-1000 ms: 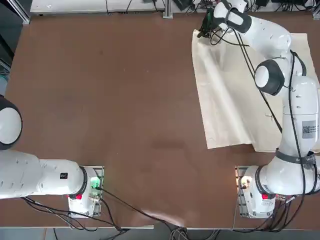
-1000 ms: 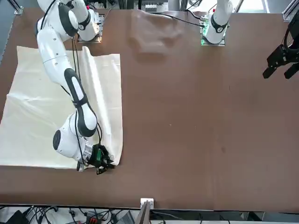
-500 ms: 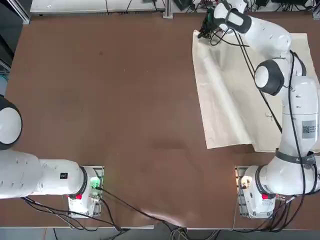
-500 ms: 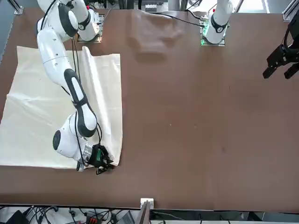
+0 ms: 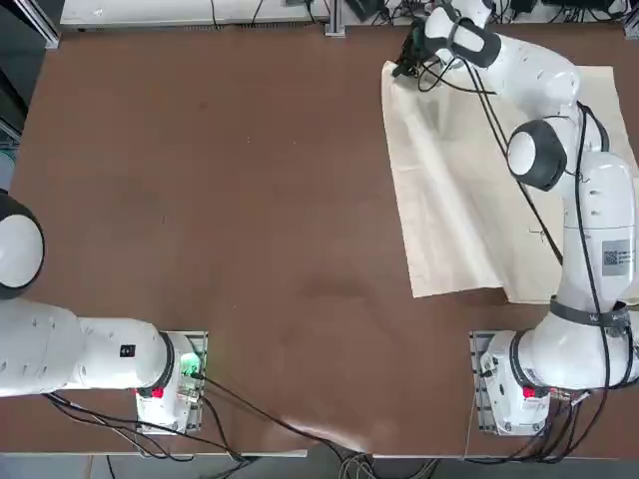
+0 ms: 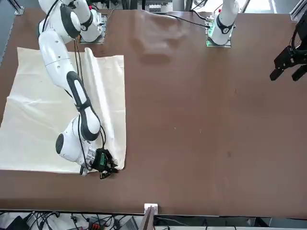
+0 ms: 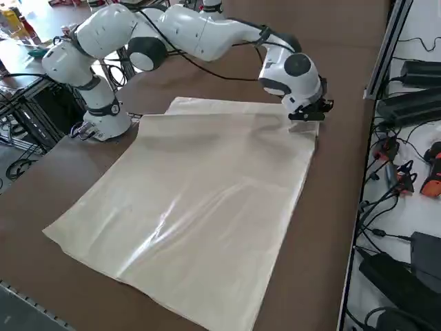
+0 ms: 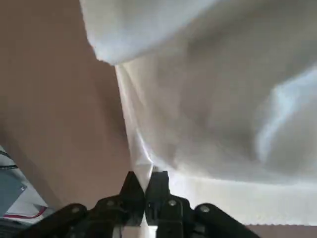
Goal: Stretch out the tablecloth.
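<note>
Tabletop: broad, brown (image 5: 250, 200), smooth with a soft sheen; the front view shows a rumpled, shiny patch at its 12 o'clock edge.
Tablecloth: thin cream-beige fabric (image 7: 186, 221), lying at the tabletop's 2 o'clock in the top view. The right side view shows its wide face, which the arm partly covers from overhead, with straight edges and a glossy streak; part of it overlaps another layer near that view's 12 o'clock.
Right arm: white rounded segments with dark joint rings (image 6: 60, 62), reaching over the tablecloth from the tabletop's 4 o'clock in the top view.
Fold: a long, soft, raised ridge (image 6: 100, 88), on the 3 o'clock side of the tablecloth in the front view; the top view shows it on the 9 o'clock side.
Cables: thin, black and smooth (image 5: 581, 200), running along the right arm.
Right gripper: black and angular (image 8: 145, 179), at the tablecloth's 11 o'clock corner in the top view, 5 o'clock in the front view.
Jaws: nearly together, clamped on a narrow, gathered bit of the tablecloth. The right wrist view shows this pinch, with creases spreading from the black fingers (image 8: 159, 186); the top view hides it.
</note>
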Action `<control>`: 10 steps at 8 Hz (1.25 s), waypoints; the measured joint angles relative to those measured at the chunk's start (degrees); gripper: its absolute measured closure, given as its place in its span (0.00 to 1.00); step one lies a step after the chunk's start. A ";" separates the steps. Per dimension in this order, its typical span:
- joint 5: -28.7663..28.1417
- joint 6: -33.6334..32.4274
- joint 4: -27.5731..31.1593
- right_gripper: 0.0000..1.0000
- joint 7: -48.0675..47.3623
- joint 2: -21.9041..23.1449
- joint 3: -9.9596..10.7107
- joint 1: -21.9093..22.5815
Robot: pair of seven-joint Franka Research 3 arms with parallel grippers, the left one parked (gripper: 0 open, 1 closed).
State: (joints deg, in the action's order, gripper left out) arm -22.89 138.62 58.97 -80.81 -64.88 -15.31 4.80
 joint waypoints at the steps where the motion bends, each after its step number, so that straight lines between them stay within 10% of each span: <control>1: -0.01 0.19 -0.01 0.95 0.00 0.00 -0.57 0.09; 10: -0.13 3.64 -1.66 0.93 -5.01 -2.09 -1.92 1.28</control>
State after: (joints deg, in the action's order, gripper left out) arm -23.01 142.27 57.32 -85.83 -66.97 -17.23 6.08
